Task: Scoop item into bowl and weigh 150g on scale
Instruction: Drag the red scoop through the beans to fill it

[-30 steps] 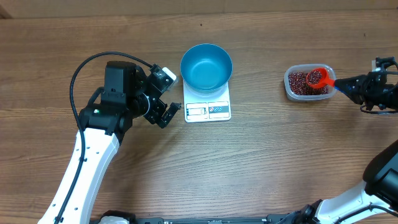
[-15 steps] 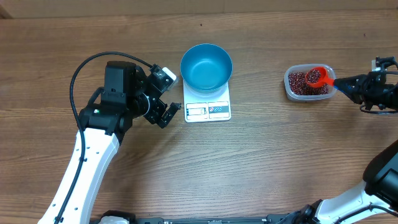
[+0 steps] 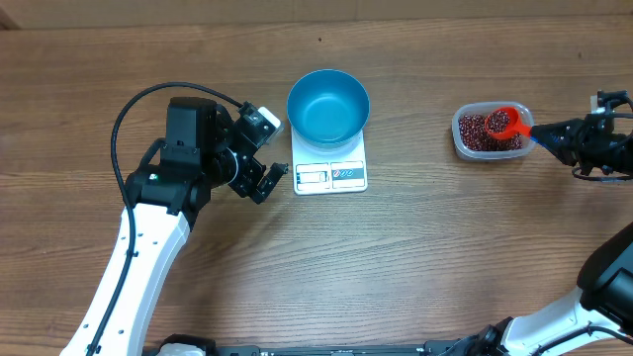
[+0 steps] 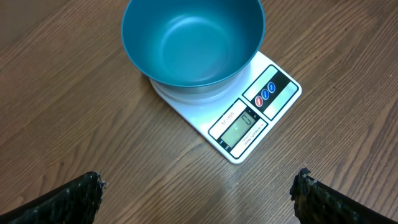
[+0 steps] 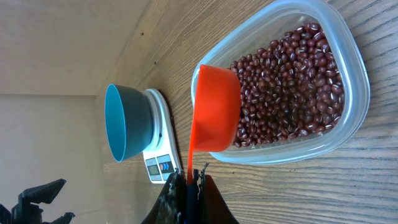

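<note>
ok so the right gripper (image 5: 189, 180) is clamped tight on the thin handle of the little red scoop (image 5: 216, 109), and the cup end of the scoop is over the clear plastic tub (image 5: 354, 93) where the beans (image 5: 286, 81) are heaped. From overhead there look to be a few beans sitting in the scoop, and the scoop's handle crosses the edge of the tub nearest the gripper. I can't tell whether its underside is touching the pile or just above it. The blue bowl (image 4: 193, 43) is on the back part of the white scale (image 4: 249, 124), with the display and buttons poking out in front of it. Both are in the middle of the wooden table (image 3: 445, 257), well apart from the right gripper and the tub, off toward the left arm's side. The left gripper (image 4: 199, 190) is just beside the scale with its jaws spread wide and nothing between them, its camera pointing at the bowl and scale
</note>
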`<state>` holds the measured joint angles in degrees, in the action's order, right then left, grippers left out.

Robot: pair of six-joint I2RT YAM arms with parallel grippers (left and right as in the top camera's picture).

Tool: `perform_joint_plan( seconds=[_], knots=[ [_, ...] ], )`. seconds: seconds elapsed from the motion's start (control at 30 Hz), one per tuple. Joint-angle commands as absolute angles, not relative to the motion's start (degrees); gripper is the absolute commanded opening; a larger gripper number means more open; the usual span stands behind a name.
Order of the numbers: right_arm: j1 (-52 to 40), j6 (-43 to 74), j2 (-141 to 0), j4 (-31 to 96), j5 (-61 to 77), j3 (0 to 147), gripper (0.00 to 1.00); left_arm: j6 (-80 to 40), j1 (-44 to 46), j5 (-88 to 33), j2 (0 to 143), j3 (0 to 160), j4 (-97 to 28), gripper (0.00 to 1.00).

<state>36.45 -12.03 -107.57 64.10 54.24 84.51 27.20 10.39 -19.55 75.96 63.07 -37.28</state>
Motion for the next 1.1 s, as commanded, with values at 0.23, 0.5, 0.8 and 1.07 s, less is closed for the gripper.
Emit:
perform_joint_plan(
  seconds=[0.23,0.5,0.8,1.07],
  knots=[
    [36.8,-13.8,-107.5,65.3,56.1,84.3,0.04,27.9,10.2,-20.6,76.2,64.3,-37.3,1.00],
    [36.8,-13.7,-107.5,64.8,56.1,84.3,0.04,27.9,10.2,-20.6,76.2,64.3,-37.3,1.00],
    [36.8,-13.7,-107.5,64.8,56.3,84.3,0.04,27.9,10.2,-20.6,76.2,64.3,-37.3,1.00],
    [36.8,-13.7,-107.5,64.8,56.3,84.3,0.04,27.9,10.2,-20.6,76.2,64.3,-37.3,1.00]
  ],
)
